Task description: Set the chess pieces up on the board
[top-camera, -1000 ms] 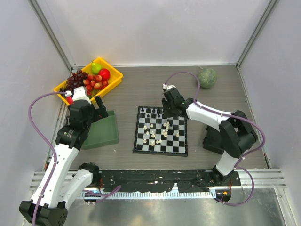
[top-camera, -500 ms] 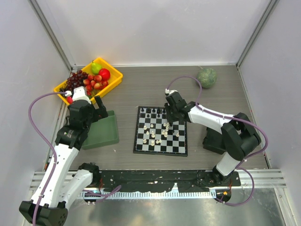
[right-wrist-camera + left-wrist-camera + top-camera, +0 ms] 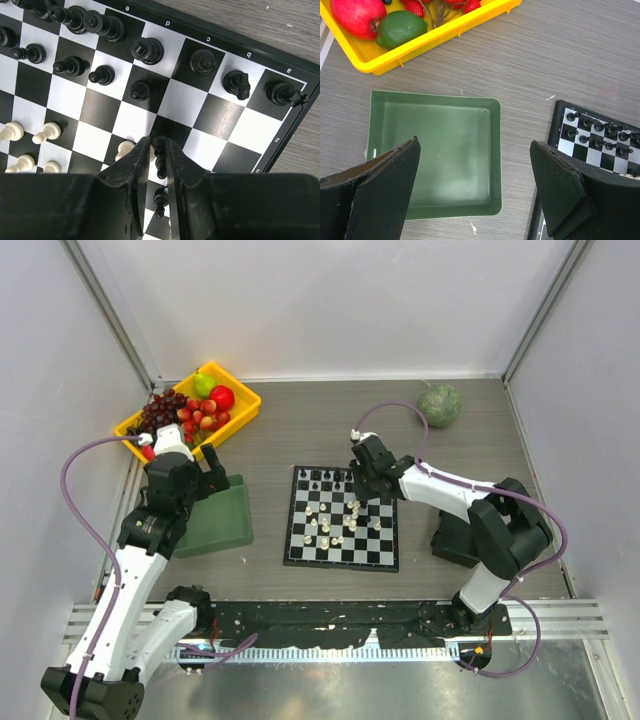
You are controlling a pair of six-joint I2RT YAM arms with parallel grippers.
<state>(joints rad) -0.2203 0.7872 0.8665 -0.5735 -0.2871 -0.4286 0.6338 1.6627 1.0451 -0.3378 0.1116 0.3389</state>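
Looking down, we see the yellow tray [image 3: 247, 400] at upper left holding red, purple and green fruit [image 3: 190, 410]. The green tray [image 3: 435, 145] lies under the left gripper [image 3: 475, 160], whose fingers are spread wide. At centre the board [image 3: 292, 540] carries the chess pieces [image 3: 335, 520], where the right gripper [image 3: 159, 145] seems to pinch a black pawn [image 3: 160, 165] among close neighbours.

One board [image 3: 340, 553], one green tray [image 3: 215, 522], one yellow tray [image 3: 246, 400] and one green ball [image 3: 440, 405].
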